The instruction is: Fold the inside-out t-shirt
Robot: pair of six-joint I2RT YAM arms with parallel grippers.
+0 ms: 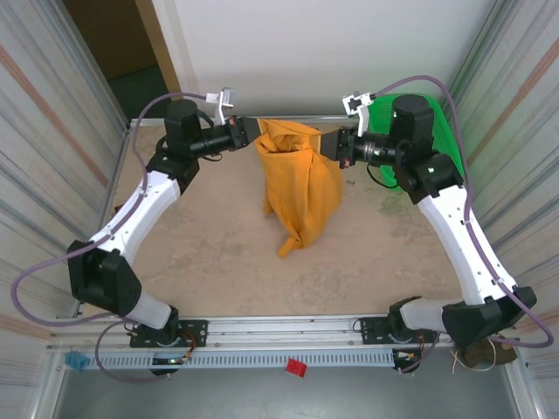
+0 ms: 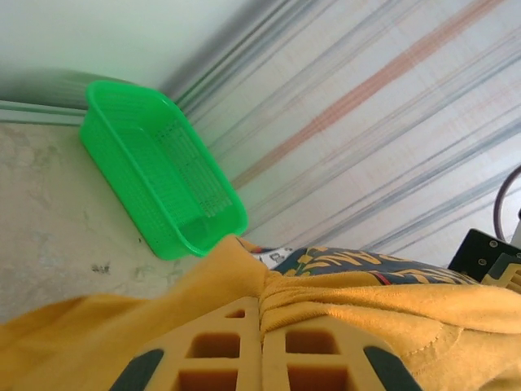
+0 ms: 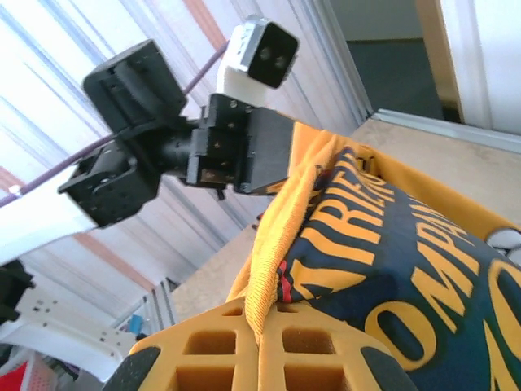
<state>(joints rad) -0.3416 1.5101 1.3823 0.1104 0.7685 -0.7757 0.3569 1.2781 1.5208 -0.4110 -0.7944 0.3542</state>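
The mustard inside-out t-shirt [image 1: 297,188] hangs bunched between both arms above the far middle of the table, its lower end trailing onto the surface. My left gripper [image 1: 253,133] is shut on the shirt's top left edge. My right gripper [image 1: 327,142] is shut on its top right edge. In the left wrist view the fingers pinch a fold of yellow cloth [image 2: 326,301], with a strip of dark print [image 2: 358,265] behind. In the right wrist view the ribbed hem [image 3: 281,244] is clamped between the fingers, and the dark print with yellow letters [image 3: 399,261] lies to its right.
A green plastic basket [image 1: 437,122] stands at the far right corner behind the right arm, and shows also in the left wrist view [image 2: 163,171]. Striped walls close in both sides. The tan table [image 1: 218,253] stretches toward the near rail.
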